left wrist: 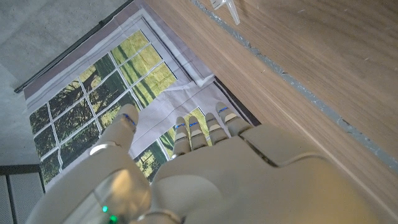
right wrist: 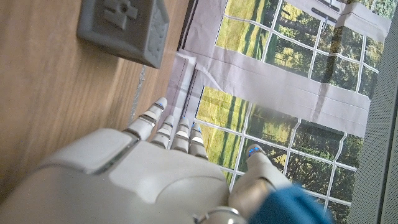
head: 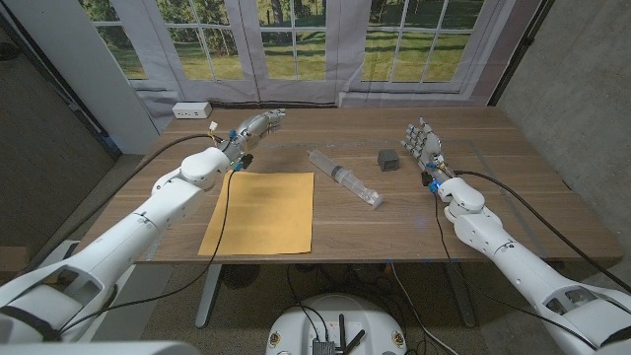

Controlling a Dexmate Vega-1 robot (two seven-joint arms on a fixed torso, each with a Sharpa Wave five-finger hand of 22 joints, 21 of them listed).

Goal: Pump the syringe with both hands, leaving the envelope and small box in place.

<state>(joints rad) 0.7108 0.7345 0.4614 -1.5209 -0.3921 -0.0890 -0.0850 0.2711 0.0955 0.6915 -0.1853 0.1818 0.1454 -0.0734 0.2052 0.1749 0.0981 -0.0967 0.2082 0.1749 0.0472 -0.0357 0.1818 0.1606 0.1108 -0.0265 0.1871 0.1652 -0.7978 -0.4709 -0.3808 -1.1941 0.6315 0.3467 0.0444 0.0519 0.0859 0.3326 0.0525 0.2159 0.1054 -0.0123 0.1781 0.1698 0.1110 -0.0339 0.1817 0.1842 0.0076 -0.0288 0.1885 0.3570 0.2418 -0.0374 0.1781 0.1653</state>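
The syringe [head: 344, 177] is lying on the wooden table [head: 513, 197] near its middle, slanting from about ten o'clock to four o'clock, with neither hand touching it. The envelope [head: 260, 212] is lying flat at roughly eight o'clock from the syringe, just beside its far end. The small box [head: 389, 159] (dark grey, also seen close up in the right wrist view [right wrist: 124, 28]) is sitting at about two o'clock from the syringe. The left hand [head: 254, 129] is hovering at ten o'clock, fingers stretched out and apart, holding nothing. The right hand [head: 424, 146] is standing at three o'clock beyond the box, fingers likewise spread and empty. A white power strip [head: 191, 109] is resting at the far left edge.
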